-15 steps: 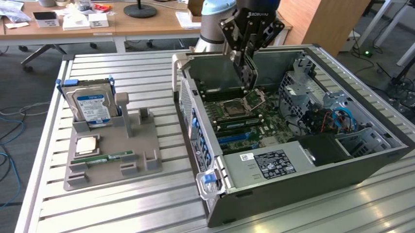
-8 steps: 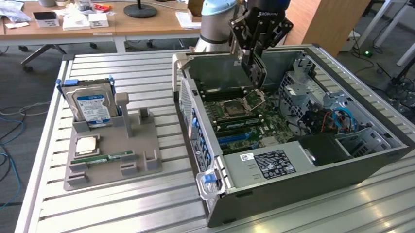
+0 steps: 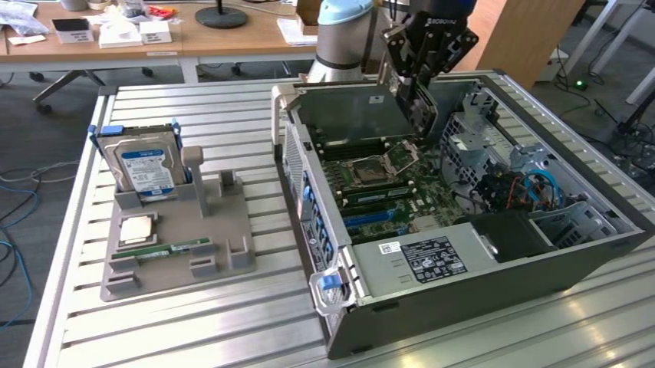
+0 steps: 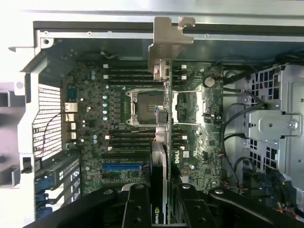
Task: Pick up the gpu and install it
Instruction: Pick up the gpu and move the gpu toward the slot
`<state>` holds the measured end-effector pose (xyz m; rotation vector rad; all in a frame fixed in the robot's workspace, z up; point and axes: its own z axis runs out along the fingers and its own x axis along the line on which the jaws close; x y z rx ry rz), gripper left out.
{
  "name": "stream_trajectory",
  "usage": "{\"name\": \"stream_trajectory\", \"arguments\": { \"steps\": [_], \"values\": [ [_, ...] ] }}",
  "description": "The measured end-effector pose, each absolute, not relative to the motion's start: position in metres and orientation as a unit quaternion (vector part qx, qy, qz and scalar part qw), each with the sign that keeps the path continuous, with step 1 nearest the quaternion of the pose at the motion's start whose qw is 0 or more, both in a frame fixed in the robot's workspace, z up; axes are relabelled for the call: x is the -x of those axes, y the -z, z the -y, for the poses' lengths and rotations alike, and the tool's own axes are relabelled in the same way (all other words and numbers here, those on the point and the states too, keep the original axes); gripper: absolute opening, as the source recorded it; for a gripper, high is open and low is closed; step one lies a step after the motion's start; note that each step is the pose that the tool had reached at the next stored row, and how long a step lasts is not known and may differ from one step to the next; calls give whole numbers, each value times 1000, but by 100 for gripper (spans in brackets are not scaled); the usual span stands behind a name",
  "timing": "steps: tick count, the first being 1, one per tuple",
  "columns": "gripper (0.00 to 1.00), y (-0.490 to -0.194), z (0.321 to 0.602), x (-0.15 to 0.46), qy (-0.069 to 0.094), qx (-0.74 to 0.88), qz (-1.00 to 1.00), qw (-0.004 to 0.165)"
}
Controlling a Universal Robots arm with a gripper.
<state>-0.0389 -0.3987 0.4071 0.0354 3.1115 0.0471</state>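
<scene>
While our gripper [image 3: 415, 93] hangs over the far end of the open computer case [image 3: 492, 287], its fingers [image 4: 137, 204] pinch the gpu [image 4: 166, 118]. We see the card edge-on, its metal bracket [image 4: 167, 45] above the motherboard [image 4: 95, 118].

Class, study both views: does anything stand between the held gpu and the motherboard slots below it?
Nothing visible does. The gripper holds the gpu over the open computer case, with a clear gap down to the motherboard and its blue slot.

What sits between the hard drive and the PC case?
In the exterior view: the grey holder's upright posts, then a bare strip of slatted table up to the PC case. The hard drive stands in that holder.
</scene>
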Motion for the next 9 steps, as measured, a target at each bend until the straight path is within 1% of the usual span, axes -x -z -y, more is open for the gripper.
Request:
{"name": "stream_trajectory", "arguments": {
  "steps": [9],
  "values": [
    [26, -407, 397, 8, -15, -11, -1000, 15]
  ]
}}
